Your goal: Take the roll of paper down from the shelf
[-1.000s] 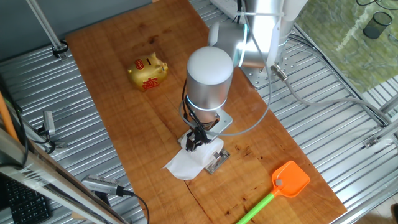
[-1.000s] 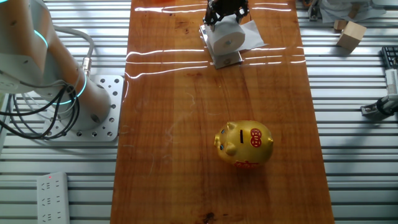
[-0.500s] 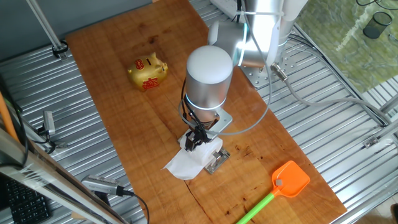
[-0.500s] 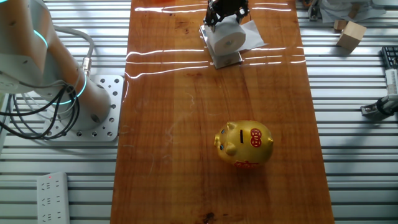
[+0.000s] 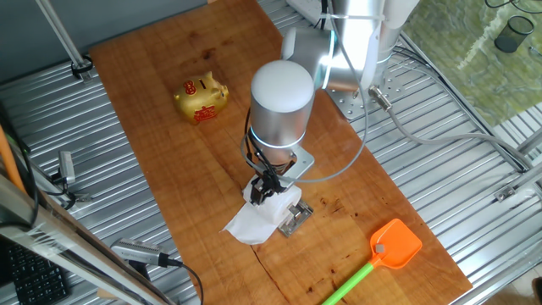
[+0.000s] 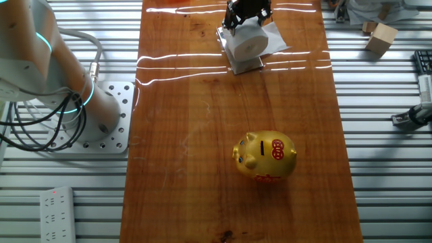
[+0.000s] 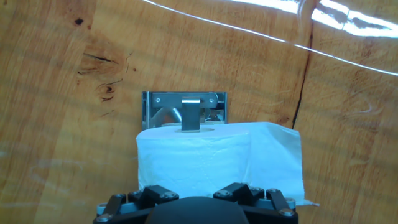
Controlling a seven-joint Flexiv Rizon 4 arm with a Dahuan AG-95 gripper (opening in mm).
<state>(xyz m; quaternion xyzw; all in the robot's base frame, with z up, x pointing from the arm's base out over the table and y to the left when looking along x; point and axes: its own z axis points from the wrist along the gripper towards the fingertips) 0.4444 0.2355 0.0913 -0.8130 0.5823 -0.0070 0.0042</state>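
Observation:
The white roll of paper (image 5: 278,206) sits on the small silver shelf (image 5: 295,219) on the wooden table, with its wrinkled tail (image 5: 250,224) spread to the front left. My gripper (image 5: 267,188) comes down on the roll from above, and its black fingers are closed against the sides of the roll. In the other fixed view the gripper (image 6: 247,12) covers the top of the roll (image 6: 248,42), and the shelf (image 6: 247,65) pokes out below. In the hand view the roll (image 7: 199,162) fills the lower middle, the shelf (image 7: 183,109) lies behind it, and the gripper (image 7: 196,198) is at the bottom edge.
A golden piggy bank (image 5: 201,99) stands farther along the table (image 6: 265,156). An orange-headed toy shovel lies near the table's corner beside the shelf. The arm's base (image 6: 101,115) is bolted at the table's side. Metal slats surround the wooden top.
The arm has shifted slightly up and to the left in the fixed view. The roll has nudged a little with the gripper.

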